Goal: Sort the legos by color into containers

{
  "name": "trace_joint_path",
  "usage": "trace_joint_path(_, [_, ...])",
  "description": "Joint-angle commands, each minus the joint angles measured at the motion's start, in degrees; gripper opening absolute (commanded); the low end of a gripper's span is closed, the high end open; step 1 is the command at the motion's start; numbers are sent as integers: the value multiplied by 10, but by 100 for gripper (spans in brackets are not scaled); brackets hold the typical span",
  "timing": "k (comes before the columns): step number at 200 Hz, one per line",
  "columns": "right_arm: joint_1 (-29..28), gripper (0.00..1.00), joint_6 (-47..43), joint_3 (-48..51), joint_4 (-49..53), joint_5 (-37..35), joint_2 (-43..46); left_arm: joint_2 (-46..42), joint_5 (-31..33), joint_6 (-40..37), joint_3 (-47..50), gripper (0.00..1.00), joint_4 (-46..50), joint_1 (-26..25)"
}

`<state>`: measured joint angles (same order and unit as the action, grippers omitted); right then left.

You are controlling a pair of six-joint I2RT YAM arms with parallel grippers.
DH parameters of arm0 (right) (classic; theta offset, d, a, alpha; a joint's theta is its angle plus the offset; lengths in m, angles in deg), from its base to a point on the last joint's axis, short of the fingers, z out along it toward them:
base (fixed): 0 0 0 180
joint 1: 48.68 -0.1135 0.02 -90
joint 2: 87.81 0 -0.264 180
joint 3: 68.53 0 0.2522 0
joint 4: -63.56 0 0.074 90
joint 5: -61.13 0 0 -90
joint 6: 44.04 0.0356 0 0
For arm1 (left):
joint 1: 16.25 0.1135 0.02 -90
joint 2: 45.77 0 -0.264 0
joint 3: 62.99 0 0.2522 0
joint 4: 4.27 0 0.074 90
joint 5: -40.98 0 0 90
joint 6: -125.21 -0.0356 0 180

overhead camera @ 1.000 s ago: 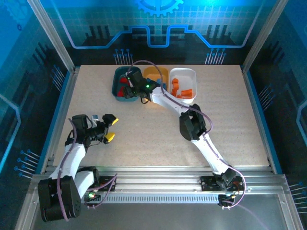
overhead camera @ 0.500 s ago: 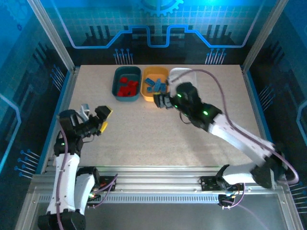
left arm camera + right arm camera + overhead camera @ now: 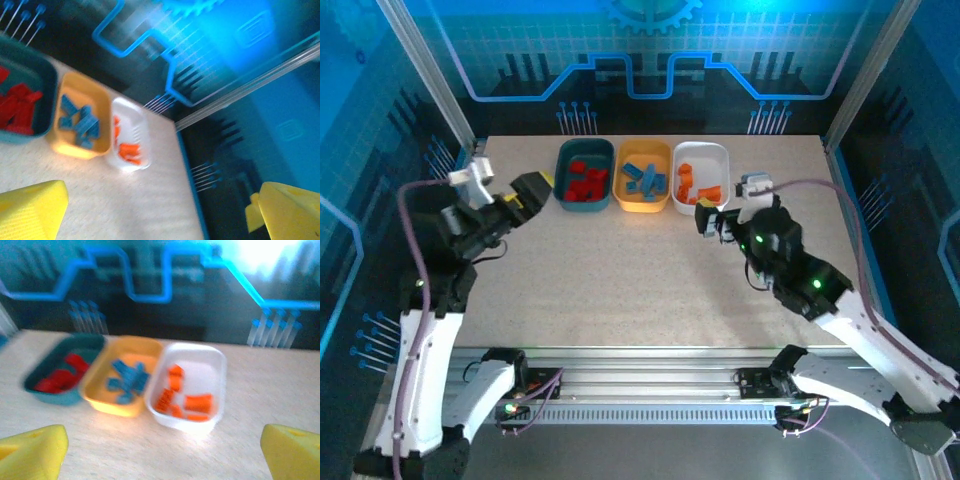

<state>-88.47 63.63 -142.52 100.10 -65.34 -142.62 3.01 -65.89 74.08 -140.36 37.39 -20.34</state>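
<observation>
Right of the left pincer (image 3: pixel 527 190) stand three trays in a row, sides touching: left tray (image 3: pixel 561 188), middle tray (image 3: pixel 642 206), right tray (image 3: pixel 713 158), each with legos (image 3: pixel 585 180) lying in it. The right tray lies just beyond the right pincer (image 3: pixel 713 222).

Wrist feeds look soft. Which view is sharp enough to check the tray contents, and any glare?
Top external: sharp; red bricks in the teal tray, blue bricks in the yellow tray, orange bricks in the white tray. Left wrist: heavy streaked blur, colours only. Right wrist: milder blur, brick edges smeared, bright glare at top right.
</observation>
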Motion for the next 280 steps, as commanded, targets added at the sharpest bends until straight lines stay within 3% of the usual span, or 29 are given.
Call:
trace_joint_path(1, [64,100,-23,1,78,52,4,7,135,-61,66,99,15,-12])
trace_joint_path(12, [91,100,-26,34,40,89,33,0,181,-73,98,99,-14,-13])
trace_joint_path(39, [114,100,-104,169,-140,70,132,1,297,-98,156,99,-64,-14])
trace_joint_path(55, [145,100,-194,263,-268,158,164,16,342,-118,178,99,-87,-14])
trace_joint_path(67, [164,100,-239,322,-327,222,163,22,326,-180,216,99,-165,-14])
trace_joint_path(79, [181,100,-205,331,-324,204,153,21,285,-258,280,99,-287,-14])
trace_joint_path(89, [208,100,-155,339,-325,184,149,18,214,-353,349,99,-404,-14])
trace_joint_path(101, [247,100,-144,367,-357,208,151,28,168,-422,424,99,-523,-13])
trace_joint_path(131, [314,100,-194,405,-368,292,143,106,241,-423,522,99,-692,-10])
trace_joint_path(154, [334,100,-207,440,-439,304,101,228,226,-433,535,99,-844,-3])
trace_joint_path(192, [352,100,-202,451,-529,330,-9,433,218,-433,498,99,-1017,9])
trace_joint_path(211, [363,100,-192,448,-585,363,-69,389,207,-425,471,99,-887,11])
trace_joint_path(231, [372,100,-186,453,-705,348,-166,394,209,-420,438,99,-838,17])
trace_joint_path(263, [376,100,-181,406,-784,365,-324,396,244,-394,420,99,-805,28])
trace_joint_path(274, [374,100,-177,354,-644,352,-306,397,251,-390,417,99,-804,29])
trace_joint_path(280, [374,100,-179,345,-645,352,-315,397,252,-390,417,99,-804,29])
